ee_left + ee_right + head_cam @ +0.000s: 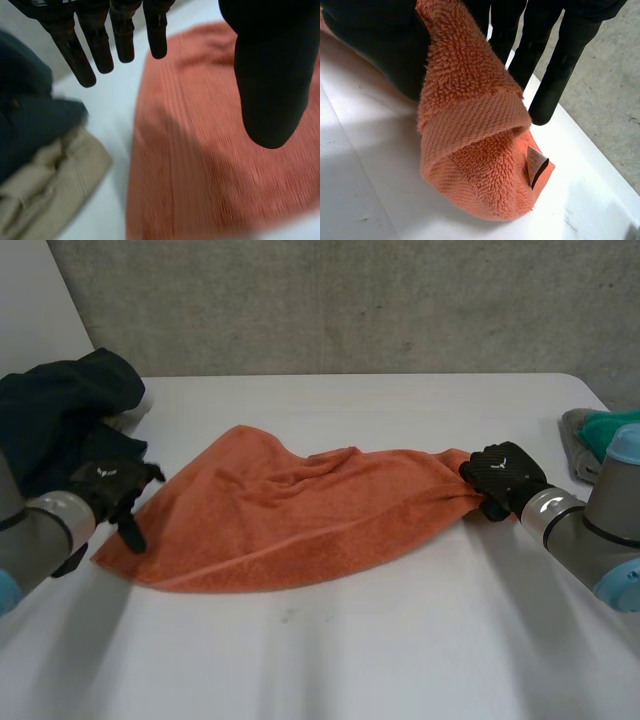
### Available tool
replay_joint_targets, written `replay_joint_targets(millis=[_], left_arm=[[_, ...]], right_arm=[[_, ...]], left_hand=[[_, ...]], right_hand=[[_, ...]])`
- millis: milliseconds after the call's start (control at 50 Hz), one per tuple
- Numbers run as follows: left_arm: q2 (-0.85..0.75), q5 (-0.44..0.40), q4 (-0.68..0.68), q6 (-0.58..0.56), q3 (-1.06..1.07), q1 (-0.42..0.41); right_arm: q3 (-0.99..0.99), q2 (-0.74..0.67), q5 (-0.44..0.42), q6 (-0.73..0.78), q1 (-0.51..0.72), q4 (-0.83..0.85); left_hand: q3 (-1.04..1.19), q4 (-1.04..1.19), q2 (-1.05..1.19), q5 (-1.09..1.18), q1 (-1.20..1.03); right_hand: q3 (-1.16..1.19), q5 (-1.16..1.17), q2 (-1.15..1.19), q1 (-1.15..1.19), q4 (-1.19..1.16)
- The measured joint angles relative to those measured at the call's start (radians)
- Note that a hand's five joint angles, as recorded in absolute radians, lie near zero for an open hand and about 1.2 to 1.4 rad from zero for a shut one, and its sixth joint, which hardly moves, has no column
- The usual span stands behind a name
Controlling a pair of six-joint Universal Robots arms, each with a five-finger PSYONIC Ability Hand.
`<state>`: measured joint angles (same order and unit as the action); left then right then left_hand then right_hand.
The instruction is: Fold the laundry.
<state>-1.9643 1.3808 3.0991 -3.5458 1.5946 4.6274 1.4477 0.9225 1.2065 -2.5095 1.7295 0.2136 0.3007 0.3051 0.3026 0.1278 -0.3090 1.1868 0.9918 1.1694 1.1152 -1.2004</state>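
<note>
An orange terry towel (290, 515) lies spread and rumpled across the middle of the white table (400, 640). Its long side runs from the table's left edge towards the right edge.

The left hand (110, 485) is at the towel's left corner, near the table's left edge. In the left wrist view its fingers (80, 55) are straight and spread, well apart from the thumb (270, 75), and they hold nothing. The thumb hangs over the towel, and the fingers reach past the towel's edge over bare table. Whether any fingertip touches the cloth cannot be told.

The right hand (505, 478) is clamped on the towel's right corner, towards the table's right edge. In the right wrist view the cloth is pinched between the thumb and the fingers (560, 65). The gathered end hangs below the hand as a bunched fold that meets the table. A small label (536, 165) sticks out of the fold. From this grip the towel runs back in drawn folds to the flat part.

At the table's far left corner sits a heap of dark navy clothing (55, 410), just beside the left hand. A beige garment (45, 185) lies partly under it, close to the towel's edge but apart from it. At the right edge, beyond the right arm, a grey cloth (578, 440) lies with a green cloth (605, 428) on top.
</note>
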Motion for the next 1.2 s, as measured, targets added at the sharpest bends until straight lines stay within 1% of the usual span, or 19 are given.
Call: replay_joint_targets(millis=[40,60,160,280,360,480,640,680,720,760,840,860,880,900,1080,1140,1160,1180,1200], left_arm=[[-0.010,-0.016,-0.022,-0.014,-0.002,0.016],[-0.023,-0.044,-0.065,-0.037,0.001,0.044],[-0.013,-0.085,-0.099,-0.057,0.049,0.077],[0.028,-0.132,-0.026,-0.062,0.153,0.090],[0.030,-0.144,0.017,-0.070,0.188,0.096],[-0.004,-0.168,0.067,-0.109,0.218,0.105],[-0.053,-0.186,0.095,-0.136,0.211,0.095],[-0.061,-0.186,0.113,-0.135,0.209,0.091],[-0.070,-0.184,0.139,-0.133,0.207,0.087],[-0.079,-0.180,0.176,-0.128,0.205,0.084],[-0.093,-0.169,0.226,-0.116,0.197,0.079],[-0.095,-0.166,0.234,-0.113,0.195,0.078],[-0.096,-0.164,0.239,-0.112,0.194,0.077],[-0.097,-0.156,0.249,-0.108,0.187,0.075],[-0.044,-0.126,0.246,-0.054,0.173,0.071],[-0.005,-0.136,0.244,0.003,0.176,0.066],[0.000,-0.140,0.243,0.016,0.176,0.064],[0.000,-0.145,0.242,0.024,0.177,0.061],[-0.002,-0.150,0.241,0.029,0.177,0.058]], right_arm=[[0.002,0.000,0.001,0.000,0.001,0.003],[0.006,-0.001,0.004,0.000,0.002,0.008],[0.009,-0.002,0.011,-0.002,0.002,0.016],[-0.003,-0.009,0.028,-0.013,-0.001,0.021],[-0.013,-0.015,0.047,-0.025,-0.003,0.021],[-0.036,-0.031,0.089,-0.052,-0.003,0.017],[-0.039,-0.039,0.104,-0.059,0.004,0.013],[-0.038,-0.038,0.104,-0.059,0.006,0.013],[-0.036,-0.038,0.103,-0.059,0.008,0.013],[-0.033,-0.036,0.102,-0.059,0.010,0.013],[-0.030,-0.032,0.101,-0.059,0.010,0.015],[-0.029,-0.031,0.101,-0.059,0.009,0.016],[-0.029,-0.031,0.101,-0.059,0.008,0.016],[-0.029,-0.030,0.102,-0.060,0.007,0.017],[-0.037,-0.023,0.117,-0.075,-0.005,0.015],[-0.036,-0.015,0.118,-0.078,-0.004,0.011],[-0.035,-0.013,0.118,-0.079,-0.003,0.009],[-0.034,-0.012,0.117,-0.079,-0.002,0.009],[-0.034,-0.011,0.117,-0.079,-0.001,0.008]], left_hand=[[0.008,0.010,0.008,0.011,-0.009],[0.020,0.020,0.018,0.022,-0.015],[0.051,0.049,0.048,0.055,-0.044],[0.120,0.117,0.117,0.123,-0.114],[0.149,0.145,0.145,0.151,-0.143],[0.234,0.235,0.233,0.238,-0.232],[0.287,0.287,0.290,0.289,-0.291],[0.337,0.337,0.338,0.337,-0.332],[0.475,0.471,0.478,0.438,-0.412],[0.537,0.531,0.532,0.440,-0.451],[0.770,0.762,0.772,0.469,-0.624],[0.850,0.853,0.854,0.469,-0.734],[0.858,0.861,0.862,0.469,-0.759],[0.886,0.889,0.890,0.469,-0.871],[0.887,0.892,0.891,0.469,-0.878],[0.873,0.867,0.869,0.469,-0.869],[0.793,0.787,0.792,0.474,-0.776],[0.593,0.586,0.575,0.462,-0.542],[0.522,0.514,0.507,0.445,-0.464]], right_hand=[[0.000,0.000,0.000,0.000,0.000],[0.000,0.000,0.000,0.000,0.000],[0.000,0.000,0.000,0.000,0.000],[0.000,0.000,0.000,0.000,0.000],[0.000,0.000,0.000,0.000,0.000],[0.000,0.000,0.000,0.000,0.000],[0.000,0.000,0.000,0.000,0.000],[0.000,0.000,0.000,0.000,0.000],[0.000,0.000,0.000,0.000,0.000],[0.000,0.000,0.000,0.000,0.000],[0.000,0.000,0.000,0.000,0.000],[0.000,0.000,0.000,0.000,0.000],[0.000,0.000,0.000,0.000,0.000],[0.000,0.000,0.000,0.000,0.000],[0.000,0.000,0.000,0.000,0.000],[0.000,0.000,0.000,0.000,0.000],[0.000,0.000,0.000,0.000,0.000],[0.000,0.000,0.000,0.000,0.000],[0.000,0.000,0.000,0.000,0.000]])
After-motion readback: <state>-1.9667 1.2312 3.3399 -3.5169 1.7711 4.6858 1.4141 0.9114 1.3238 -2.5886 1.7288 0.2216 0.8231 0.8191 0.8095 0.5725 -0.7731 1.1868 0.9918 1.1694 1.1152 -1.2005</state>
